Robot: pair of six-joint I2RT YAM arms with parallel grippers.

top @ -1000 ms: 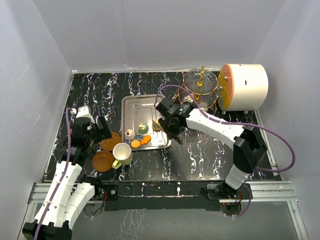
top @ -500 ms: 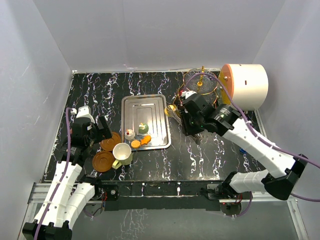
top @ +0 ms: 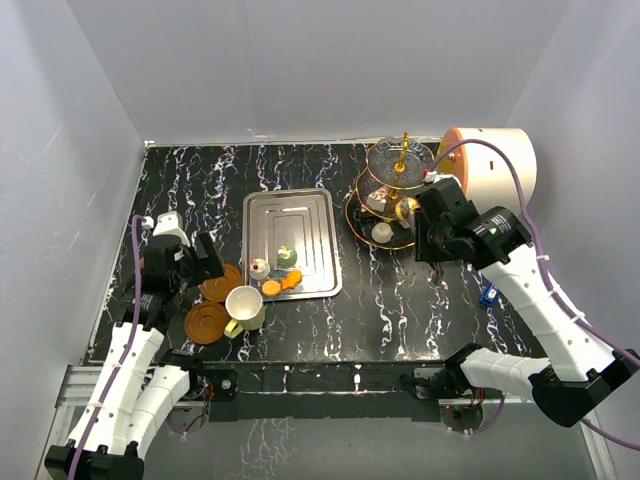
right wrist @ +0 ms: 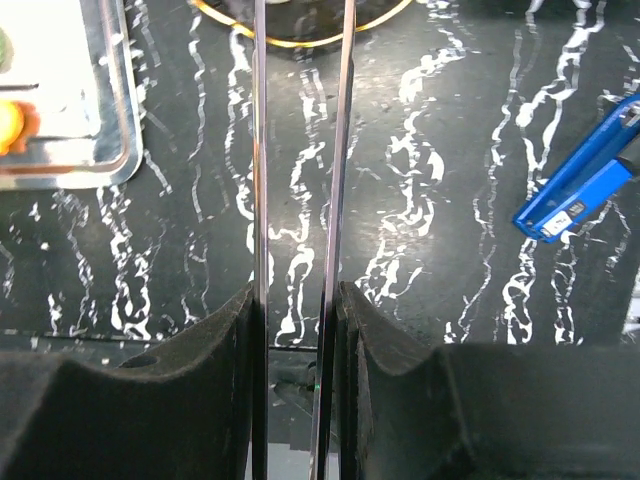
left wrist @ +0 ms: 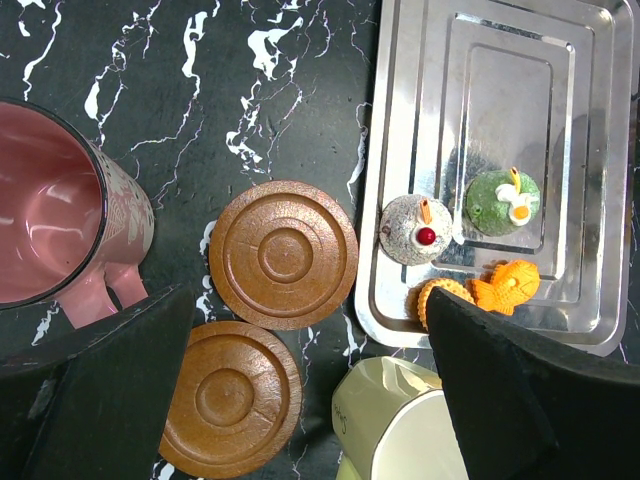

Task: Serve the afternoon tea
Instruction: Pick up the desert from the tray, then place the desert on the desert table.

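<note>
Right wrist: hand [right wrist: 297, 300] gripping tongs [right wrist: 260, 150]

we count: 2 saucers [left wrist: 284, 253] [left wrist: 228, 397] | 2 cups [left wrist: 60, 225] [left wrist: 400, 425] | 4 cakes [left wrist: 418, 229] [left wrist: 502, 202] [left wrist: 436, 298] [left wrist: 506, 284] on 1 steel tray [left wrist: 500, 100] | 1 stand [top: 402, 160], its cakes too small to count | 1 white cylinder [top: 495, 172] | 1 tongs [right wrist: 340, 150] | 1 blue object [right wrist: 575, 185]

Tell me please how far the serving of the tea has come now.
Done: a few cakes sit on the stand. In hand: the right gripper, beside the stand, is shut on tongs; whether they carry a cake is not visible. To do: four cakes lie on the tray, and the maroon cup and cream cup stand beside the two saucers, not on them. The left gripper is open.
</note>
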